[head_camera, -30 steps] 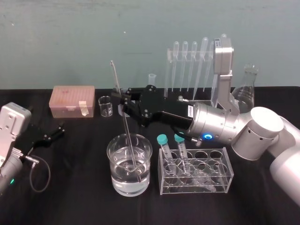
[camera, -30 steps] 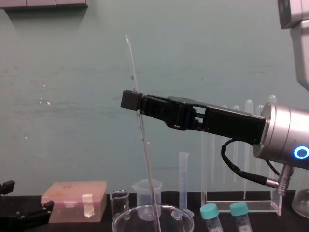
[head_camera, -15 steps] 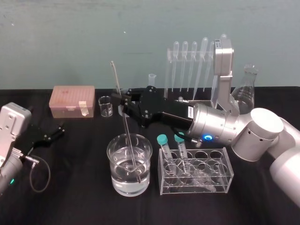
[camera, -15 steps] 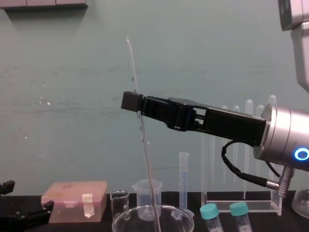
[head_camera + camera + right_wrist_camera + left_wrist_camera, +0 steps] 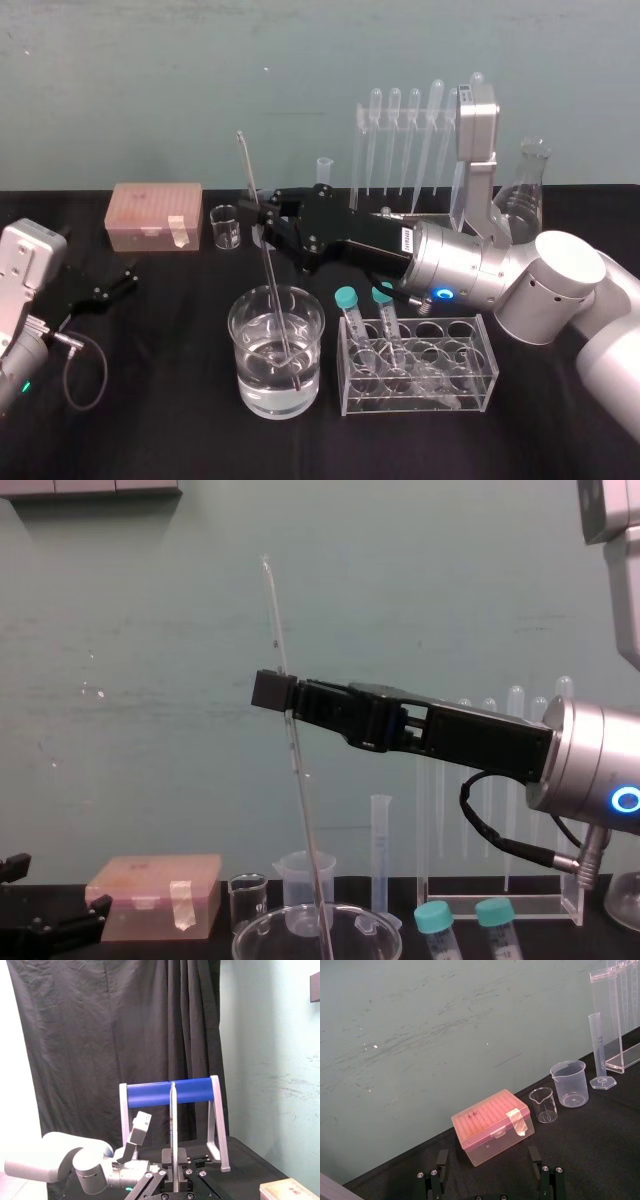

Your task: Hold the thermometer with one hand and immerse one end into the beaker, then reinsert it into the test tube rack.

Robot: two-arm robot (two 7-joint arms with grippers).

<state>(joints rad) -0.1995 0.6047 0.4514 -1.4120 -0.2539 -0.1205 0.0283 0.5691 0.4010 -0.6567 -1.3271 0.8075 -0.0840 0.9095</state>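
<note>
Hand (image 5: pixel 262 228): above the beaker (image 5: pixel 241 352), clamping the thermometer (image 5: pixel 272 285).
Thermometer: tilted, lower end inside beaker.
Left gripper (image 5: pixel 112 284): far left of beaker, fingers spread.

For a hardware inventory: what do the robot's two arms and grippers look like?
The right gripper is long and black with a white label, on a silver cylindrical wrist with a glowing blue ring and black cable. The left gripper is small and black, on a grey boxy wrist with a looped black cable.
</note>
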